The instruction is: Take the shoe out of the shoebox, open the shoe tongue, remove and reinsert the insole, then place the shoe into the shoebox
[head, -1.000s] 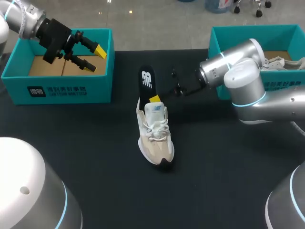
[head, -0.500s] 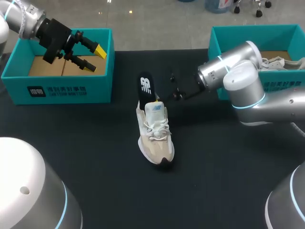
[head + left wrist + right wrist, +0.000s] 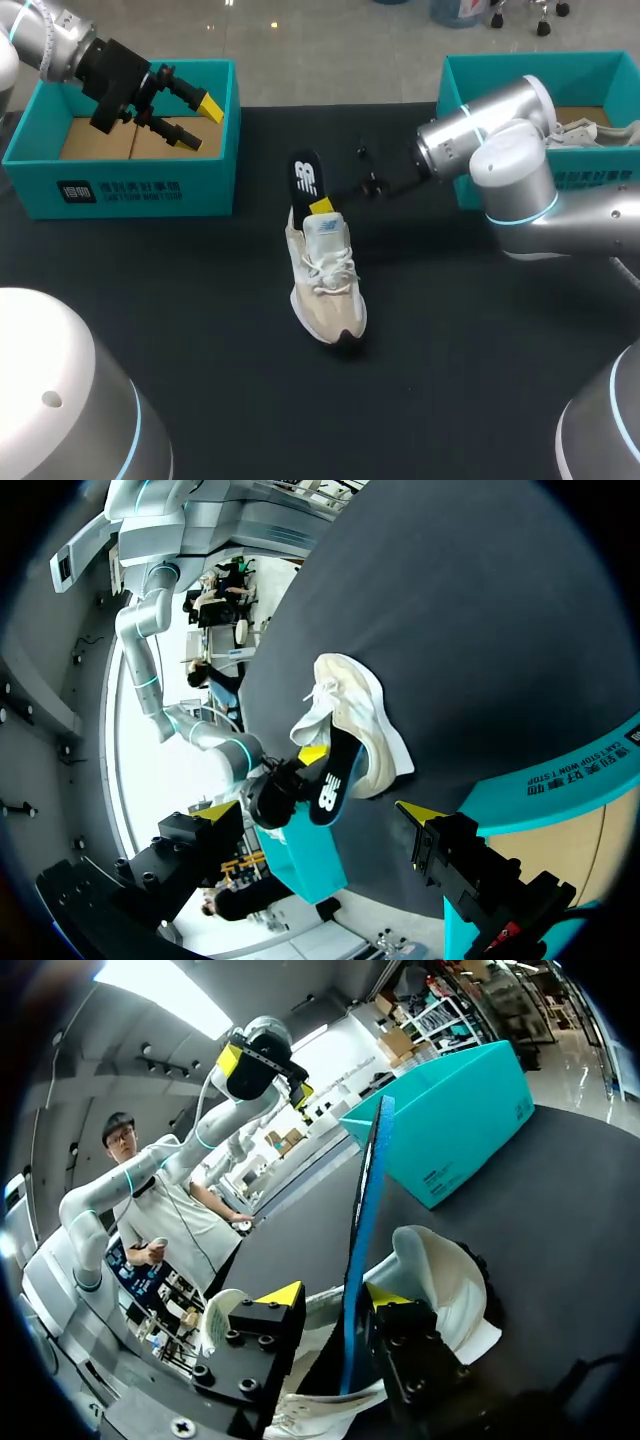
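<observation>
Reinsertion appeared to be the step in hand at the table's centre. The right gripper's fingers stood apart on either side of the black insole (image 3: pixel 306 178) on edge, with its lower end at the heel opening of the cream shoe (image 3: pixel 328 285). The shoe lay with its toe toward 6 o'clock. At 10 o'clock the left gripper (image 3: pixel 200 122) hung over a teal shoebox (image 3: pixel 120 190), fingers spread and empty. The insole looked thin, light and floppy, likely to buckle if pushed from its far end, so a hold low near the heel seemed wiser. The light, soft-sided shoe would best be taken by its heel collar.
</observation>
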{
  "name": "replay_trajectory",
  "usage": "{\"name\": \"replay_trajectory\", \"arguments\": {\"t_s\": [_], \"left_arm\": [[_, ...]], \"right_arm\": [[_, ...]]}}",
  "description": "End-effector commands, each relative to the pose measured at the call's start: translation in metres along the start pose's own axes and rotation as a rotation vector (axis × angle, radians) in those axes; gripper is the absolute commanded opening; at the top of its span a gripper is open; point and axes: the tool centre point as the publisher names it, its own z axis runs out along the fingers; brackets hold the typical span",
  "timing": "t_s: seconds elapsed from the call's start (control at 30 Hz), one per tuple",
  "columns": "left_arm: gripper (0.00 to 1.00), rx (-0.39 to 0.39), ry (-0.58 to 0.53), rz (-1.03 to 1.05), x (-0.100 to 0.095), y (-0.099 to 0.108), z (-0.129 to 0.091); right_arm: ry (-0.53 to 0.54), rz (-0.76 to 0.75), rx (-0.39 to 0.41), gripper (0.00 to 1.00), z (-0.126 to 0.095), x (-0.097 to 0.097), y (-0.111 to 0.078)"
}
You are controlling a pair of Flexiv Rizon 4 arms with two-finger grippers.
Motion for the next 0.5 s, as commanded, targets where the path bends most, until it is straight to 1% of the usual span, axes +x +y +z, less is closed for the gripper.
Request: {"name": "replay_trajectory", "arguments": {"t_s": [0.03,0.07,0.17,0.27,0.5], "left_arm": [[1.0,0.001,0.003,0.001,0.0,0.0,0.0],[1.0,0.001,0.003,0.001,0.0,0.0,0.0],[1.0,0.001,0.003,0.001,0.0,0.0,0.0],[1.0,0.001,0.003,0.001,0.0,0.0,0.0],[1.0,0.001,0.003,0.001,0.0,0.0,0.0]], "right_arm": [[0.003,-0.004,0.006,0.29,0.003,-0.003,0.005],[0.005,-0.006,0.007,0.24,0.004,-0.004,0.005],[0.017,-0.006,0.013,0.0,0.005,-0.005,0.006],[0.032,0.009,0.027,0.0,0.006,-0.006,0.002],[0.054,0.048,0.059,0.0,0.008,-0.005,-0.014]]}}
